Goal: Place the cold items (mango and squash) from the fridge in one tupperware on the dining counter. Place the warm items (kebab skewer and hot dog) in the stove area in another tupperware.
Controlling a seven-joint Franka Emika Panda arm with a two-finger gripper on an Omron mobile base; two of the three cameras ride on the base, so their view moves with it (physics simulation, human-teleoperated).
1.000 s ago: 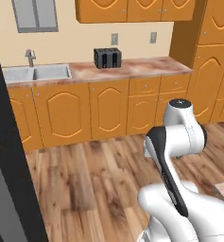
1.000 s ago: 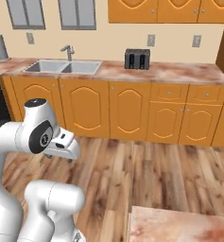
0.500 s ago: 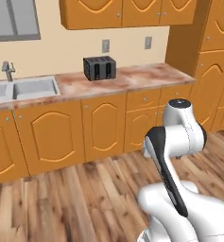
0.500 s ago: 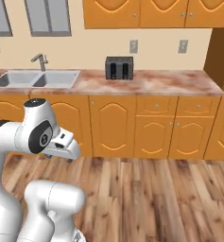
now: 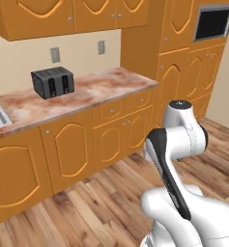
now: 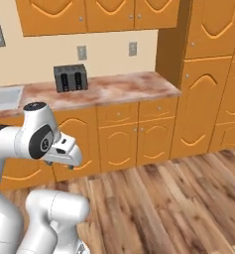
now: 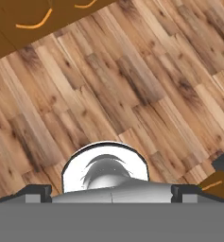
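My gripper (image 7: 111, 192) points down at the wooden floor (image 7: 132, 80). Its two dark fingertips (image 7: 38, 191) stand wide apart at the bottom of the hand view, open, with nothing between them. In the right base view the hand (image 6: 64, 150) is tucked close to the arm, low and in front of the base. The mango, squash, kebab skewer, hot dog, fridge, both tupperware, the dining counter and the stove area are out of view.
A marbled kitchen counter (image 5: 101, 89) on orange cabinets runs ahead, with a black toaster (image 5: 52, 82) (image 6: 71, 78) on it and a sink (image 6: 2, 96) at its left end. Tall orange cabinets (image 6: 208, 89) with a built-in oven (image 5: 212, 21) stand to the right. Wooden floor lies between.
The whole picture has slid left, so the base has turned right: sink and toaster moved left and tall cabinets came in. The arm keeps its folded pose, the gripper still open.
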